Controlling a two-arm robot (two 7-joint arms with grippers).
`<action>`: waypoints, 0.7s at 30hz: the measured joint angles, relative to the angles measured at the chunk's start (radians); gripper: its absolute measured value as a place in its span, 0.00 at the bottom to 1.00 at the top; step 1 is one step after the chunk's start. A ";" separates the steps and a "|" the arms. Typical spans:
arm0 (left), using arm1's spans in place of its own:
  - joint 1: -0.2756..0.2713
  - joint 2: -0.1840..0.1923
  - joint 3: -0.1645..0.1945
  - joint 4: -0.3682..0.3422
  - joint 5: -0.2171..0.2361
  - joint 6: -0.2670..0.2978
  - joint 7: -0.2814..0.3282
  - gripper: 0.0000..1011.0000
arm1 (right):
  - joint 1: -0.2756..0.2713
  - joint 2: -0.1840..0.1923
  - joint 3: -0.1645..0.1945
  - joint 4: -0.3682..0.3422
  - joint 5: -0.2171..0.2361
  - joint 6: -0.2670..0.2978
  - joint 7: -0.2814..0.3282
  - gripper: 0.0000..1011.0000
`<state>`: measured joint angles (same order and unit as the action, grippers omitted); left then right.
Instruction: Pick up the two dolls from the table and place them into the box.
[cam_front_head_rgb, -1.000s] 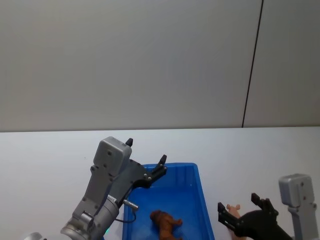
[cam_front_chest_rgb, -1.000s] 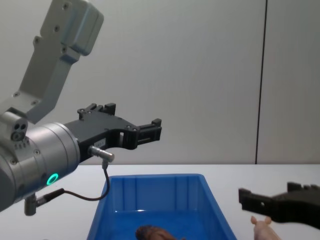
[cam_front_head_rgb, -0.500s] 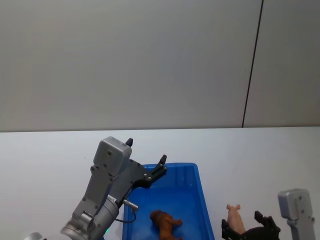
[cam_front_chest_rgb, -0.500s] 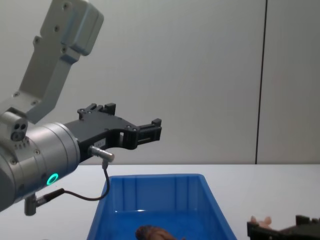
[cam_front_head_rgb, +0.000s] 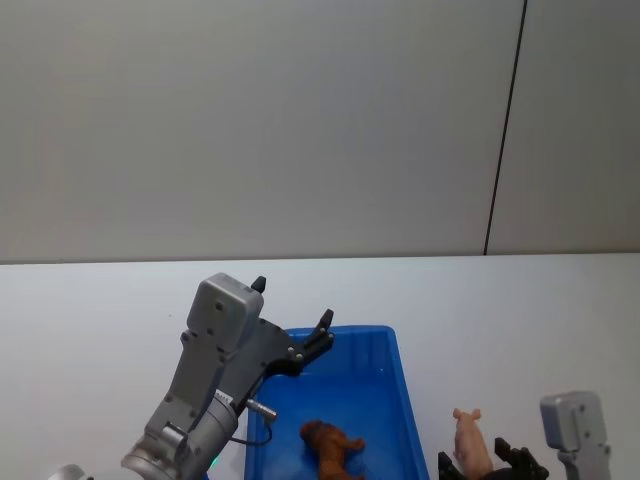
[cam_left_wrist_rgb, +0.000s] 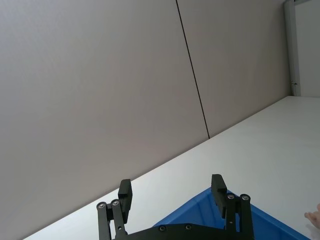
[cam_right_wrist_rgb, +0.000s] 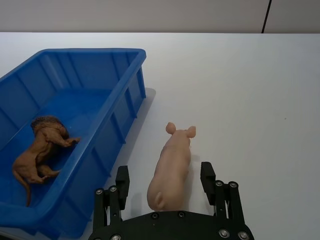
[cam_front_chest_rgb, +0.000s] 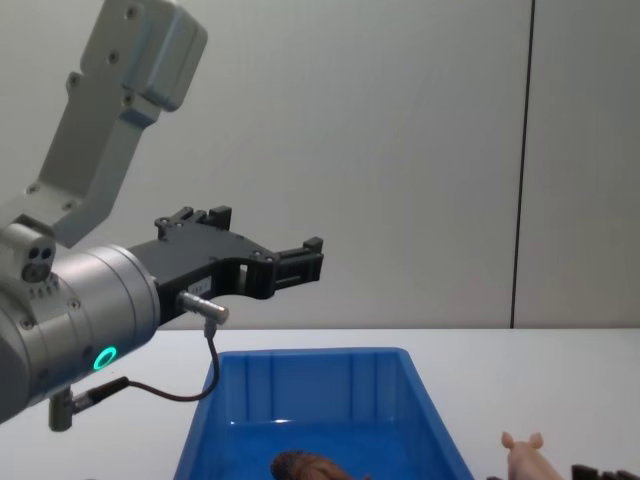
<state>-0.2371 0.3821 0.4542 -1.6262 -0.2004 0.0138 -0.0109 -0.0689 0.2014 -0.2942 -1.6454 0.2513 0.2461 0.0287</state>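
A pale pink pig doll (cam_right_wrist_rgb: 172, 167) stands on the white table (cam_right_wrist_rgb: 250, 90), just right of the blue box (cam_right_wrist_rgb: 122, 107). My right gripper (cam_right_wrist_rgb: 165, 172) is open, with one finger on each side of the pig's hindquarters and a gap on both sides. In the head view the pig (cam_front_head_rgb: 468, 440) stands in front of the right gripper (cam_front_head_rgb: 478, 462), and in the chest view the pig (cam_front_chest_rgb: 525, 458) is at the bottom right. The brown lion doll (cam_right_wrist_rgb: 41, 150) (cam_front_head_rgb: 332, 445) lies inside the box (cam_front_head_rgb: 408, 410). My left gripper (cam_front_head_rgb: 293, 300) (cam_front_chest_rgb: 265, 230) (cam_left_wrist_rgb: 171, 185) hangs open and empty above the box's far left corner.
A plain grey wall with a dark vertical seam (cam_front_head_rgb: 505, 130) stands behind the table. White tabletop stretches to the right of the pig and beyond the box (cam_front_chest_rgb: 310, 385).
My right gripper has come down and drawn back from above the pig, and its fingers now straddle the pig's rear. The left arm, the lion and the box have not moved.
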 joint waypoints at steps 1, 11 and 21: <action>0.000 0.000 0.000 0.000 0.000 0.000 0.000 0.99 | 0.001 -0.001 0.000 0.002 -0.001 -0.001 0.000 0.87; 0.000 0.000 0.000 0.000 0.000 0.000 0.000 0.99 | 0.010 -0.016 -0.004 0.032 -0.012 -0.007 -0.005 0.55; 0.000 0.000 0.000 0.000 0.000 0.000 0.000 0.99 | 0.010 -0.021 -0.006 0.035 -0.035 -0.030 -0.021 0.38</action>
<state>-0.2372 0.3821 0.4542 -1.6262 -0.2004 0.0138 -0.0109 -0.0586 0.1801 -0.3005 -1.6100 0.2162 0.2166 0.0081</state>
